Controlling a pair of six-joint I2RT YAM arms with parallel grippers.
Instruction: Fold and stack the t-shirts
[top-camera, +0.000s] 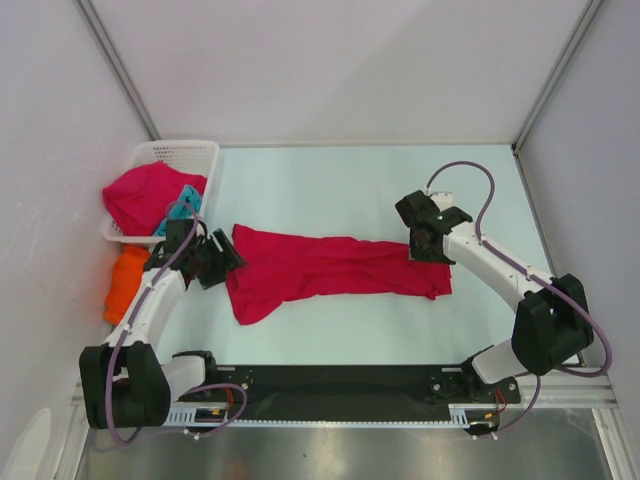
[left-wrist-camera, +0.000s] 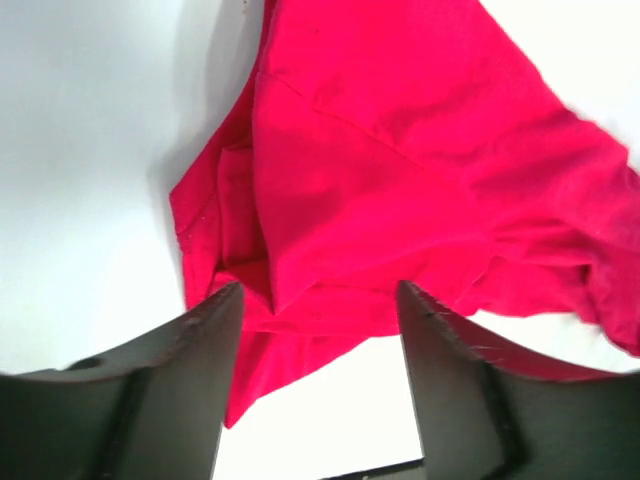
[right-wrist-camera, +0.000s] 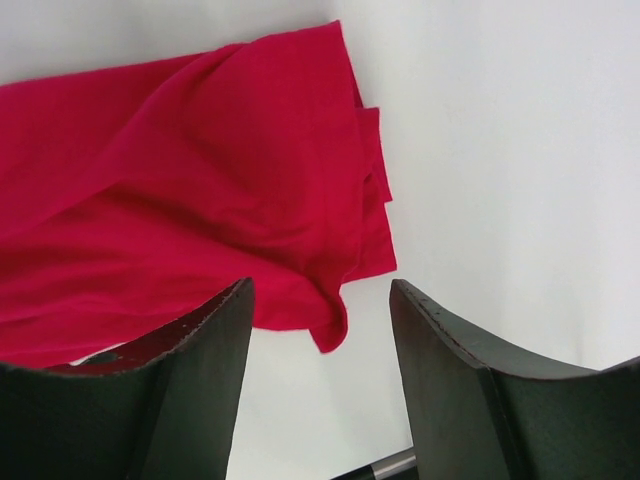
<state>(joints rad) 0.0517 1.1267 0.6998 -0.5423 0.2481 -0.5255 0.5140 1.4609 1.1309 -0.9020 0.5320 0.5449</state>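
Observation:
A crimson t-shirt (top-camera: 330, 265), folded into a long strip, lies across the middle of the table. My left gripper (top-camera: 222, 265) hovers at its left end with jaws open. In the left wrist view the crumpled end of the cloth (left-wrist-camera: 400, 180) lies just beyond that gripper (left-wrist-camera: 318, 290), and nothing is pinched. My right gripper (top-camera: 425, 245) stands over the shirt's right end, also open. The right wrist view has the shirt's corner (right-wrist-camera: 330, 330) lying on the table beyond the fingers of that gripper (right-wrist-camera: 320, 285). A second crimson t-shirt (top-camera: 145, 190) and a teal one (top-camera: 185, 200) sit in the basket. An orange t-shirt (top-camera: 125, 280) lies beside it.
The white lattice basket (top-camera: 180, 150) stands at the back left against the left wall. White walls close in the table on three sides. A black rail (top-camera: 330, 385) runs along the near edge between the arm bases.

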